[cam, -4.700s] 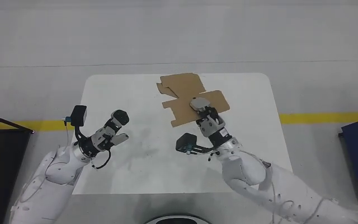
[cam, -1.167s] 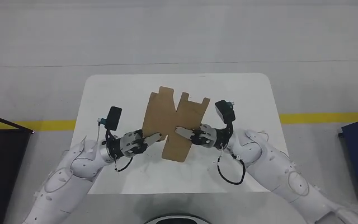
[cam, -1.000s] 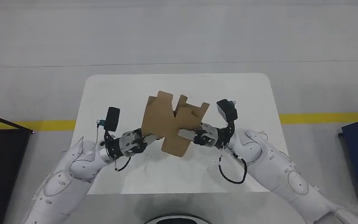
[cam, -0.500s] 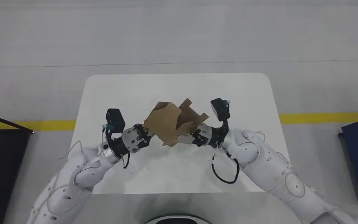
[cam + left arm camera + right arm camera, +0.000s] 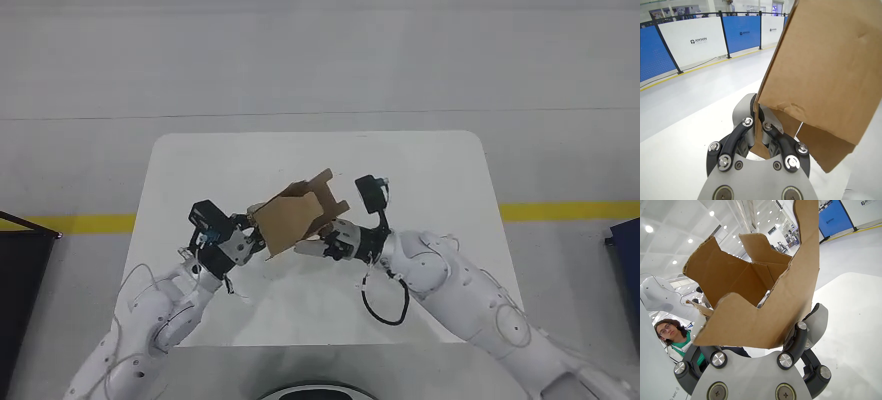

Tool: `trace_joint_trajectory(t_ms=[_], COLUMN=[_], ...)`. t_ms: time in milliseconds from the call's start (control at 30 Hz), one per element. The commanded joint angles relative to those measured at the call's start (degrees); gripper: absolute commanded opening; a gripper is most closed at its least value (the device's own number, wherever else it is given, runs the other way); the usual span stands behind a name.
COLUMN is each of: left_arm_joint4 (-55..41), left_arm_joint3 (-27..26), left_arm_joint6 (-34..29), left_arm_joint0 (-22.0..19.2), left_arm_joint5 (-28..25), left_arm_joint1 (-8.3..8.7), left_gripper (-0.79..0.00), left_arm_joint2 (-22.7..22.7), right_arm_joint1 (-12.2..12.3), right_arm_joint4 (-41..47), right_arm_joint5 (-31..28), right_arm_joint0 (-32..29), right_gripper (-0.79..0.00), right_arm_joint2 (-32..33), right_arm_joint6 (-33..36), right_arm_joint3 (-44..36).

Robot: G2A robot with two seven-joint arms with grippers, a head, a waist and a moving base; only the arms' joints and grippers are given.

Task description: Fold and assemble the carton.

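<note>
I have the carton (image 5: 295,213) up off the surface (image 5: 420,170), hanging between my two pincers. The left pincer (image 5: 757,115) is clenched on the thin edge of one panel. From its fingers a broad plain wall rises away, with a lower flap hanging loose just past it. The right pincer (image 5: 322,244) grasps a flap on the opposite side. Beyond its fingers I look into the hollow of the carton, where the inner walls meet at a crease.

By my reckoning I'm partway through. The blank is popped open into a rough, skewed tube rather than lying flat. The walls aren't square to each other, though, and the notched flaps stick out free. I can't see any flap tucked or locked. What's left is squaring up the body, folding the end flaps inward and closing one end so it holds its shape.
</note>
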Motion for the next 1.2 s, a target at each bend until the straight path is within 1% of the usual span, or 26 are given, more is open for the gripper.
trace_joint_trajectory(t_ms=[0, 267, 533, 667, 867, 1067, 1100, 1133, 1167], left_arm_joint4=[0.71, -0.3, 0.93, 1.97, 4.85, 8.76, 9.09, 9.3, 9.42], left_arm_joint3=[0.06, 0.27, 0.18, -0.12, -0.47, -0.23, -0.14, -0.03, 0.03], left_arm_joint6=[0.08, 0.58, 3.44, 3.48, 3.73, 4.98, 5.26, 5.48, 5.76], left_arm_joint0=[0.06, 0.45, 1.7, 2.13, 2.31, 2.72, 2.78, 2.83, 2.85], left_arm_joint5=[0.62, -1.04, -1.36, -0.85, 0.63, 2.98, 3.16, 3.26, 3.31], left_arm_joint1=[-0.08, -0.26, -0.29, -0.36, -0.63, -0.85, -0.89, -0.93, -0.98], left_gripper=[-0.785, -0.785, -0.785, -0.785, -0.785, -0.785, -0.785, -0.785, -0.785], left_arm_joint2=[-0.1, -1.23, -3.21, -3.72, -3.27, -3.29, -3.26, -3.24, -3.24], right_arm_joint1=[-0.21, -1.09, -1.46, -1.59, -2.03, -2.46, -2.49, -2.51, -2.54], right_arm_joint4=[0.29, 2.38, 4.15, 4.44, 4.79, 8.36, 8.89, 9.3, 9.59], right_arm_joint5=[-0.14, -2.06, -5.61, -5.7, -4.72, -7.39, -7.81, -8.06, -8.19], right_arm_joint0=[-0.02, 0.04, -1.11, -1.61, -1.73, -1.95, -1.96, -1.99, -2.04], right_gripper=[0.0, 0.0, 0.0, 0.0, 0.0, 0.0, -0.018, -0.058, -0.117], right_arm_joint2=[0.07, 0.88, 2.81, 3.67, 3.75, 3.9, 4.04, 4.22, 4.38], right_arm_joint6=[0.28, 0.74, 0.9, 1.7, 3.7, 5.04, 5.39, 5.64, 5.9], right_arm_joint3=[0.22, 1.49, 2.62, 2.8, 2.52, 2.93, 3.08, 3.24, 3.33])
